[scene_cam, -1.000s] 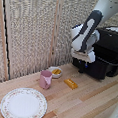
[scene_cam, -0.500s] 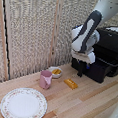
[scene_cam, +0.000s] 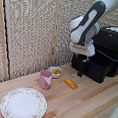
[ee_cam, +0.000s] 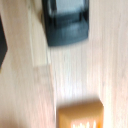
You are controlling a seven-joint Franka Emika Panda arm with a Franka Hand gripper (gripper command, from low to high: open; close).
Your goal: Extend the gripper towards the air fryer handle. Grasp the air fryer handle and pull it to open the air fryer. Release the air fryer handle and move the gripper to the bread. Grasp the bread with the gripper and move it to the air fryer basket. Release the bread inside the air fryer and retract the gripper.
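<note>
The black air fryer stands at the exterior view's right. Its basket is pulled out toward the table's middle, and the vertical black handle juts from its front panel. My gripper hangs just above the handle's top, apart from it, open and holding nothing. The golden-brown bread lies on the wood a little in front of the handle. The blurred wrist view shows the dark basket front and the bread, with no fingers visible.
A pink mug stands to the exterior view's left of the bread, with a small white bowl of yellow food behind it. A patterned plate lies near the front left. A woven screen backs the table.
The arm has risen a little in the exterior view and stays over the handle. The basket has come out a little further; the bread and mug stay in place.
</note>
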